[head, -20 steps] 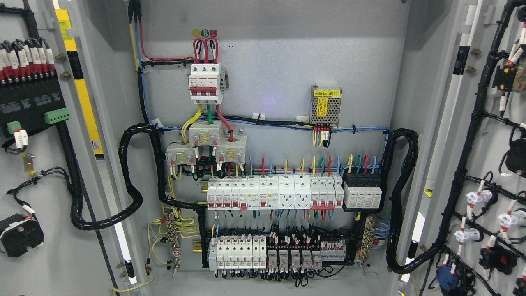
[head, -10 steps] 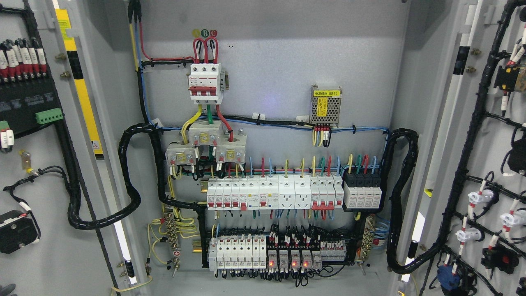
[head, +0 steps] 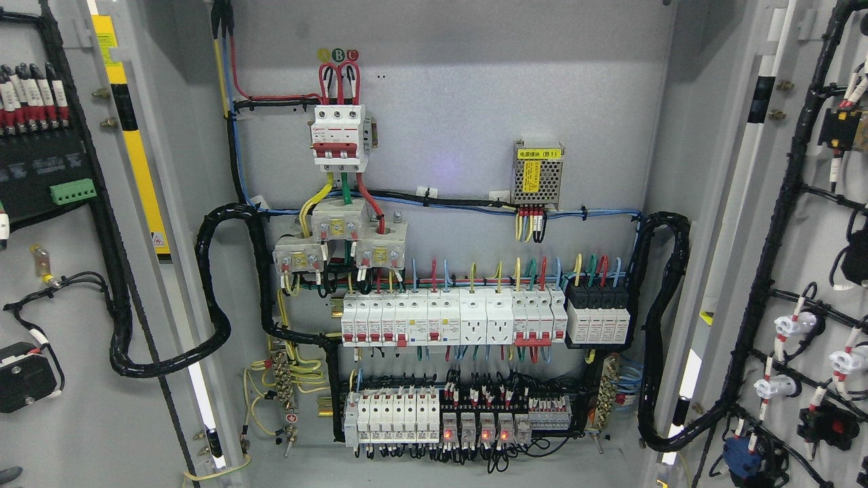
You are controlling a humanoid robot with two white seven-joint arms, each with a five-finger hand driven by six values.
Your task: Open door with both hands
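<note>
Grey cabinet interior [head: 475, 102] exposed | left door [head: 61, 420] and right door [head: 814, 224] swung wide | state of fingers cannot be told, hands unseen

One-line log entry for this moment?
left door: swung open | right door: swung open | cabinet interior: exposed | relay lamps: red | hands: unclear

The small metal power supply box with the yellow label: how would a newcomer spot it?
Start at the grey back panel of the open cabinet. At upper right sits a perforated metal power supply box. Alone there, it carries a yellow label on top.
</note>
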